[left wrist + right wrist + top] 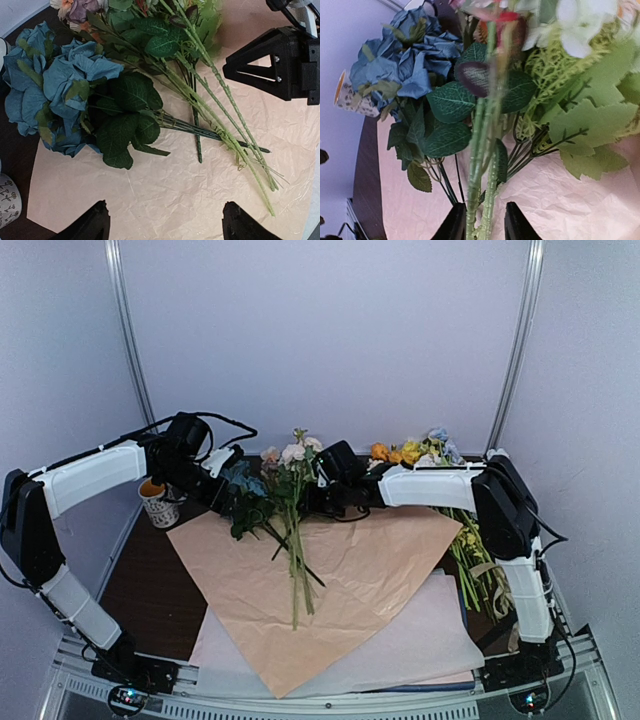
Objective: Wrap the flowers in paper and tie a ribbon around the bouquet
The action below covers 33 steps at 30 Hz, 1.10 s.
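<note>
Roughly, both arms are reached inward to the flowers [296, 550] laid on the paper's [370, 560] far corner, left gripper [162, 222] held wide open, empty, right gripper [485, 222] narrowly parted around stems, clamping untellable.

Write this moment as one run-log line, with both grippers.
stage: flowers laid on paper, unwrapped | left gripper: open, above paper | right gripper: astride stems, grip unclear
</note>
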Motion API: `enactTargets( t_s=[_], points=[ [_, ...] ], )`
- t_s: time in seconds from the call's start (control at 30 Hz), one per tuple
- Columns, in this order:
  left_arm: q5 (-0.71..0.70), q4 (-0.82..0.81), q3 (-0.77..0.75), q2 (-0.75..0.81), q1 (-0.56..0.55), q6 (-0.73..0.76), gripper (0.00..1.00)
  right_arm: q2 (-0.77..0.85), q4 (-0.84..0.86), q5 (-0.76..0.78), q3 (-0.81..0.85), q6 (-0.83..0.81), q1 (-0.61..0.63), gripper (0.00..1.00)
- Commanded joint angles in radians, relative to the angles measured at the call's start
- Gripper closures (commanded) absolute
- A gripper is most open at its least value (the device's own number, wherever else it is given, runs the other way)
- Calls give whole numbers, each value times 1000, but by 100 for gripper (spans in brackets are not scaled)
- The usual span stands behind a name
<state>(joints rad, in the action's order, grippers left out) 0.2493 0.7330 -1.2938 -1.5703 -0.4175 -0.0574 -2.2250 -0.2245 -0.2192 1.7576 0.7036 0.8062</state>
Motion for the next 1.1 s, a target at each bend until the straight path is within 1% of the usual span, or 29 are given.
enactTargets(
  t_s=[0.0,0.23,0.47,0.53,0.67,0.77,0.93,1.03,1.07],
  points=[
    [4,-8,-1,12,9,14,19,16,-61,69,39,-4,-1,67],
    [9,-8,1,4,9,13,19,133,-83,85,-29,-41,-4,63],
    [4,-1,-3,-16,9,17,19,391,-101,152,-232,-88,-32,61],
    [3,2,-4,-21,10,18,20,461,-137,184,-291,-97,-56,61],
    [-4,2,-2,-25,9,20,19,594,-245,296,-405,-130,-116,60],
    [-6,2,-2,-31,8,22,19,690,-305,337,-482,-153,-166,59],
    [-22,4,-2,-32,9,28,19,821,-345,333,-614,-156,-272,52],
    [-33,4,1,-30,9,30,19,874,-343,304,-680,-158,-315,44],
    [-37,7,2,-29,8,32,19,886,-346,300,-694,-161,-324,40]
  ],
)
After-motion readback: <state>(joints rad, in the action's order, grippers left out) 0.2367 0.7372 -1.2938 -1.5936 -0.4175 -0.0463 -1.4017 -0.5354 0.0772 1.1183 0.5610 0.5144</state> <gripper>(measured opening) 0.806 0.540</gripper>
